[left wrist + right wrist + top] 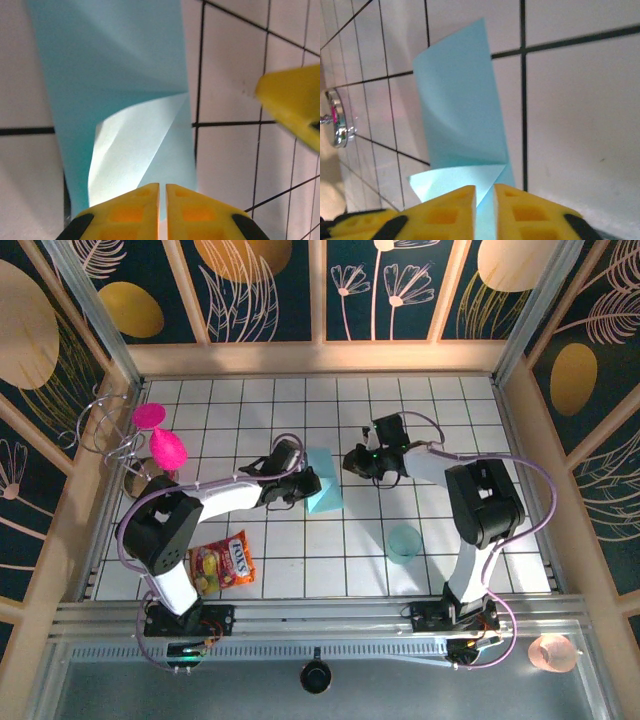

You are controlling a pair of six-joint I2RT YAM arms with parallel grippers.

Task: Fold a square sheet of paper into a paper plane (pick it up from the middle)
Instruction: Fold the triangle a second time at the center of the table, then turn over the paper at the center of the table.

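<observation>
The square sheet of paper [323, 481] lies mid-table as a narrow light-blue strip with creases. One corner flap [130, 150] stands up from it, paler than the rest. My left gripper [300, 483] is at the strip's left edge. Its yellow fingers [135, 210] are closed to a thin slit, and the raised flap lies beyond them. My right gripper [352, 462] hovers just off the strip's upper right edge. Its fingers [450, 212] are nearly together above the paper [462, 110], apart from it. One right finger [295, 105] shows blurred beside the sheet.
A translucent teal cup [403, 543] stands right of centre, near the right arm. A candy bag [222, 562] lies at the front left. Pink balloon-like shapes [165, 445] and a wire stand [100, 425] sit at the left wall. A shiny metal foot [337, 120] is at far left.
</observation>
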